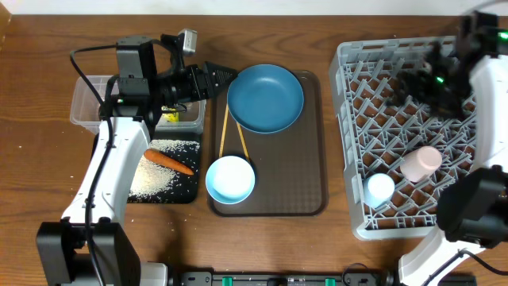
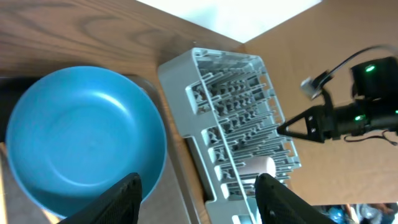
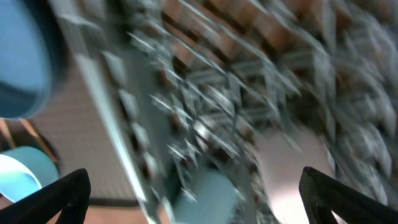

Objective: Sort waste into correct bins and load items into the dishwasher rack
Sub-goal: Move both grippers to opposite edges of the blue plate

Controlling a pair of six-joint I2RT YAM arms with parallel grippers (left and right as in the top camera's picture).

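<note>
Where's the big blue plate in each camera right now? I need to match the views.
Overhead: blue plate centre, on the brown tray.
Left wrist: fills the left half.
Right wrist: blurred; dark blue patch at upper left, probably it.
Shared landmark: grey rack, right of the plate in all three.

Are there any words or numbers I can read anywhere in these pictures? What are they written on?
No text can be read in any view.
Snack wrapper in the clear tub: any print is too small to read and mostly hidden under the arm.
Blue plate, cups and dishwasher rack: no markings seen.
Right wrist view: too blurred to read anything.
</note>
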